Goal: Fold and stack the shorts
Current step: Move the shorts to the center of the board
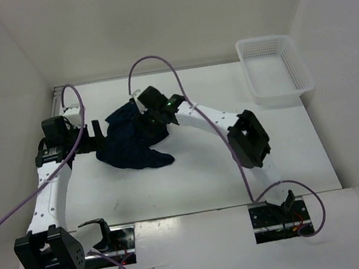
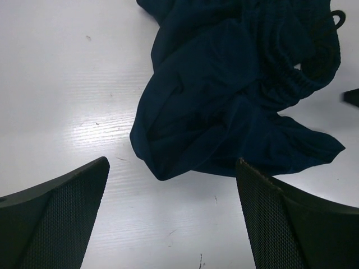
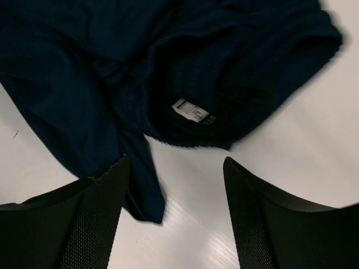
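hovering spread over crumpled shorts (image 1: 130, 143), right claw (image 3: 175, 159), left claw (image 2: 172, 162) spread just beside them

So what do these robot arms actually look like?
Both the left arm and right arm are slim white tubes with chunky black joints, each trailed by a looping purple cable. The left hand and right hand each end in two black wedge-shaped fingers with fine mesh-textured faces.
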`<state>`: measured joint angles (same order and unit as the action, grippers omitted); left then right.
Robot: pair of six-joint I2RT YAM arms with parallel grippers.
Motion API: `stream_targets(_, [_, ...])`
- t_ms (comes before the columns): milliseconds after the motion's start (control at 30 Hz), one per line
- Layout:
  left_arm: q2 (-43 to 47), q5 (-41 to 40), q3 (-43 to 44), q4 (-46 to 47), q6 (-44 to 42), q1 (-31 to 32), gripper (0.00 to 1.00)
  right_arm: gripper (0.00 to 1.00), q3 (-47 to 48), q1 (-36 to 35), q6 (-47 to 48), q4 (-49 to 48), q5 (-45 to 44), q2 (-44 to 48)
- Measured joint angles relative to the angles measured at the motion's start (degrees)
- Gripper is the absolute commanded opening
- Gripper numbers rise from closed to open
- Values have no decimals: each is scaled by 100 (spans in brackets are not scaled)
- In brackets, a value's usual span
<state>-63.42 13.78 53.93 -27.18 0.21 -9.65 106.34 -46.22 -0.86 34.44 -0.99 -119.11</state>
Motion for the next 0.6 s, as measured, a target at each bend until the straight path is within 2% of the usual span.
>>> stream_targets(133, [-63, 7, -61, -17, -2, -13, 100, 72, 717, -199, -68, -59, 164, -964])
stream_targets(233, [-66, 11, -129, -17, 0, -39, 100, 71, 1113, -278, -76, -153, 247, -1305])
stream_targets(333, [-66, 13, -221, -17, 0, -55, 100, 63, 1082, -310, -101, -214, 321, -1303])
stream_targets(400, [-66, 9, -302, 4, 0, -57, 100, 40, 887, -339, -120, -332, 341, -1298])
stream_targets(433, [-66, 9, -343, 28, 0, -57, 100, 19, 782, -345, -103, -356, 343, -1298])
stream_targets(467, [-66, 9, -378, 28, 0, -57, 100, 11, 654, -354, -98, -348, 341, -1298])
stream_targets(533, [-66, 9, -444, 35, 0, -57, 100, 0, 494, -385, -184, -306, 289, -1305])
stream_targets(600, [-63, 17, -476, 39, 0, -57, 100, 0, 461, -415, -184, -315, 149, -1303])
